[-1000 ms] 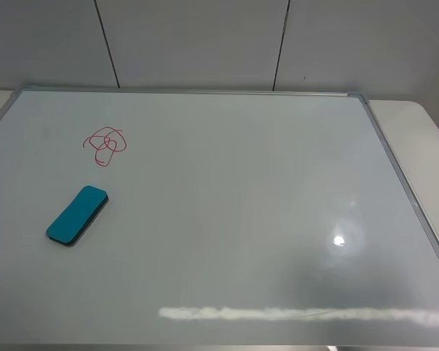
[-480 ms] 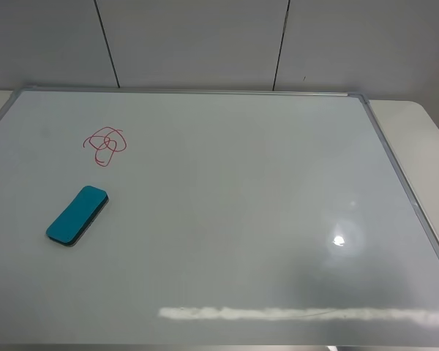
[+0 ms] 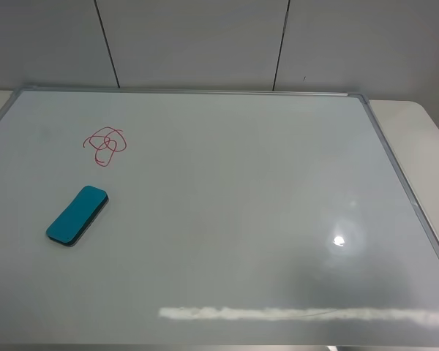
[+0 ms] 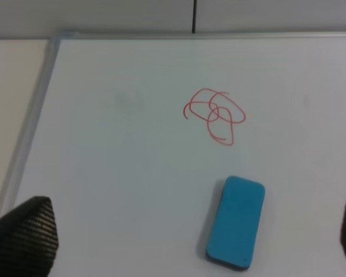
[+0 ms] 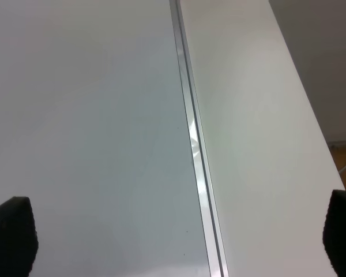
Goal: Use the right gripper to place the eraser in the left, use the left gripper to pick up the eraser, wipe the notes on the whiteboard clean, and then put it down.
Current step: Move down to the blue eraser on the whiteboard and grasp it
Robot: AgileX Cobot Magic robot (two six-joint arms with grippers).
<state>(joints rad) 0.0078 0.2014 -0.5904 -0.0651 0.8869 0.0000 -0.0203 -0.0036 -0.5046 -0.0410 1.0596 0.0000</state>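
Note:
The teal-blue eraser (image 3: 77,214) lies flat on the left part of the whiteboard (image 3: 227,190), felt side down. Just beyond it are the notes (image 3: 104,145), a red scribble of overlapping loops. In the left wrist view the eraser (image 4: 236,223) and the notes (image 4: 215,114) both show, with my left gripper (image 4: 187,245) open above the board, held back from the eraser and empty. My right gripper (image 5: 176,236) is open and empty over the whiteboard's right frame edge (image 5: 193,144). Neither arm shows in the exterior high view.
The whiteboard's thin silver frame (image 3: 395,168) borders a pale table strip (image 3: 424,146) on the right. A grey panelled wall (image 3: 205,44) stands behind the board. A bright lamp reflection (image 3: 339,240) sits on the right part of the board.

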